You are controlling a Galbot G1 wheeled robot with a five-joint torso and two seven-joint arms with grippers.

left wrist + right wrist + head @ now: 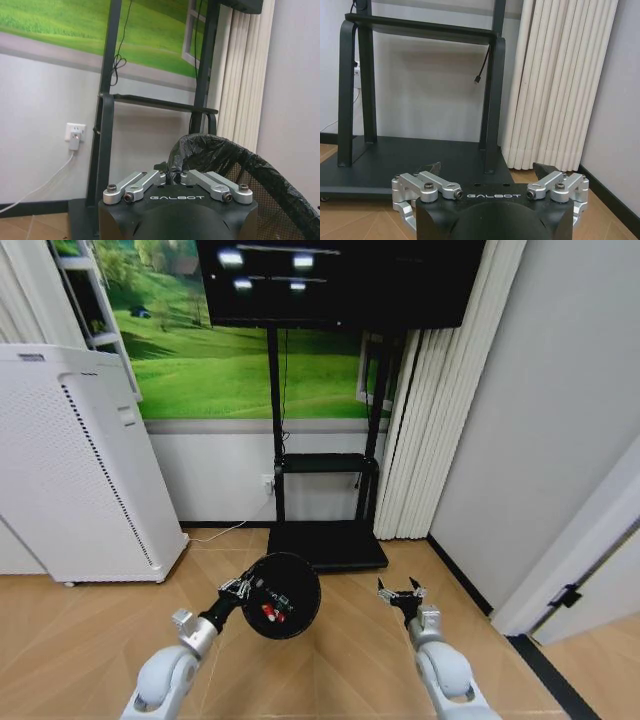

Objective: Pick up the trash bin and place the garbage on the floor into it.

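Left claw (243, 587) is clamped on the rim of the trash bin (290, 585), holding it up off the floor (80, 640), mouth tipped toward us, red garbage (270, 612) inside. Off to its right, the right claw (400, 592) hangs spread wide, holding nothing.

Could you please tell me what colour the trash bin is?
Black, with a black liner; the trash bin, held by the left pincer, shows best in the head view.
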